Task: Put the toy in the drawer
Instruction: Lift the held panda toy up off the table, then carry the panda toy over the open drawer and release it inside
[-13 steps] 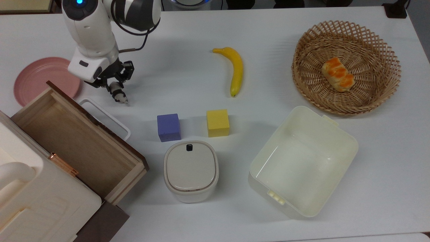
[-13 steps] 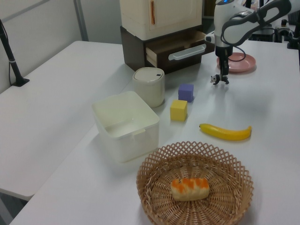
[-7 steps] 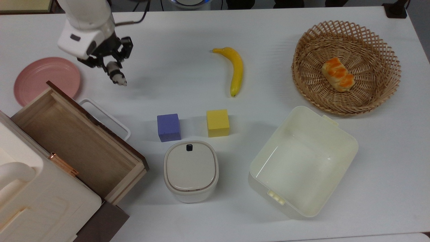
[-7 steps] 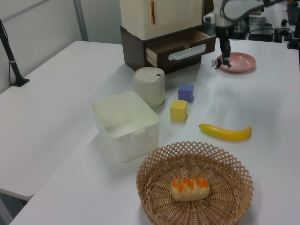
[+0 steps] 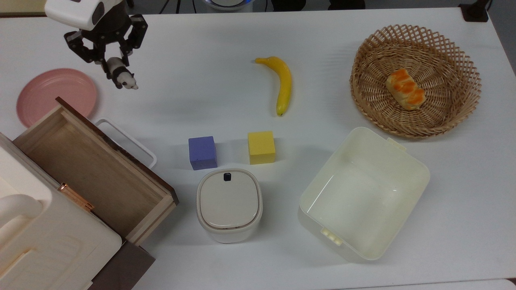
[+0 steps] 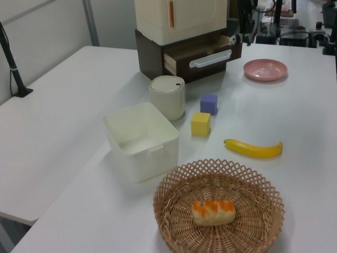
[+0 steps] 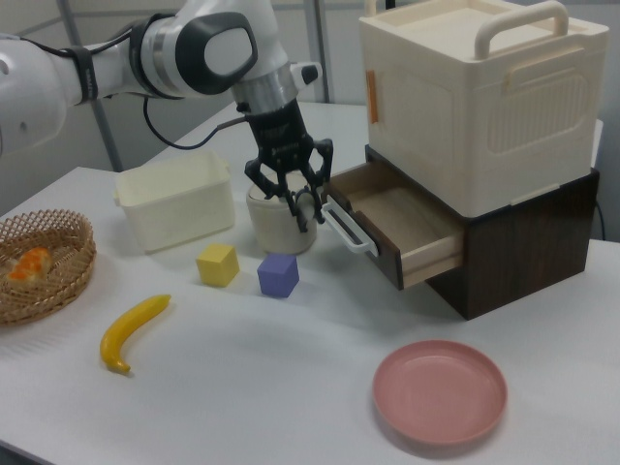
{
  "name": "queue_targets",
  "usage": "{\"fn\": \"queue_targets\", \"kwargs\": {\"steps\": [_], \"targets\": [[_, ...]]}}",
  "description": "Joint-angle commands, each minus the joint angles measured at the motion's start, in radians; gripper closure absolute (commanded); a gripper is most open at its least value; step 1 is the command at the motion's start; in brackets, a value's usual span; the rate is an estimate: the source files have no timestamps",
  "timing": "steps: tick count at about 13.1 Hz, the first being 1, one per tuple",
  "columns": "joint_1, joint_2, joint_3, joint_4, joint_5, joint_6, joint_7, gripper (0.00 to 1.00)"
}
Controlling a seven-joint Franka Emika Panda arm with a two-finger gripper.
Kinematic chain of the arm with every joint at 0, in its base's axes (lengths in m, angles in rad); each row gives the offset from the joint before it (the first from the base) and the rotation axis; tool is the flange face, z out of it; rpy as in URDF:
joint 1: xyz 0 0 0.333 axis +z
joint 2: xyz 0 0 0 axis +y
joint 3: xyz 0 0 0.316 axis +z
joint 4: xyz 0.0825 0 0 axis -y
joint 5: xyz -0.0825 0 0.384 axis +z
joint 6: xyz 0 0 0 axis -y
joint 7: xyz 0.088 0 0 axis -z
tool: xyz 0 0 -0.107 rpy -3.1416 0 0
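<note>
Gripper: the gripper (image 5: 114, 64) hangs in the air with its black fingers (image 5: 130, 40) closed partway round the toy, which it holds lifted off the table (image 5: 225, 52).
Toy: the toy (image 5: 120, 76) is a small black-and-white panda figurine, tilted in the grasp; in the top view it sits above and beyond the drawer's front panel, outside the drawer; in the right view (image 7: 296, 205) it hangs just in front of the white handle.
Drawer: the drawer (image 5: 86, 169) is pulled open, light wood inside, dark brown front, white loop handle (image 5: 127, 139); its inside looks bare.
Hard to see: the rear of the drawer is hidden under the cream box (image 5: 44, 237) stacked on the cabinet; in the left view the gripper is a small dark shape near the drawer's far corner, hard to make out.
Near the drawer: pink plate (image 5: 54, 94) beside its far end; purple cube (image 5: 202, 152), yellow cube (image 5: 261, 147) and lidded white jar (image 5: 229, 204) off its front.
Farther from the drawer: banana (image 5: 282, 82), cream tub (image 5: 363, 193), wicker basket (image 5: 447, 112) holding a bread roll (image 5: 405, 89).
</note>
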Motion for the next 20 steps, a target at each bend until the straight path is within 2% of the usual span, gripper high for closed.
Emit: {"fn": "queue_targets", "kwargs": {"steps": [1, 4, 7, 8, 11, 12, 14, 17, 18, 20], "targets": [[0.009, 0.092, -0.012, 0.115, -0.038, 0.088, -0.100, 0.81], [0.004, 0.166, -0.018, 0.118, -0.095, 0.330, -0.126, 0.80], [0.001, 0.221, -0.044, 0.118, -0.096, 0.505, -0.137, 0.75], [-0.001, 0.229, -0.049, 0.117, -0.096, 0.533, -0.152, 0.69], [-0.008, 0.238, -0.054, 0.109, -0.095, 0.546, -0.192, 0.22], [-0.007, 0.235, -0.051, 0.107, -0.090, 0.546, -0.183, 0.15], [-0.007, 0.215, -0.041, 0.107, -0.072, 0.542, -0.148, 0.16], [0.010, 0.136, -0.015, 0.039, -0.067, 0.527, 0.084, 0.16], [0.016, 0.106, 0.014, 0.011, -0.064, 0.466, 0.214, 0.16], [0.025, 0.085, 0.044, 0.012, -0.050, 0.335, 0.324, 0.15]]}}
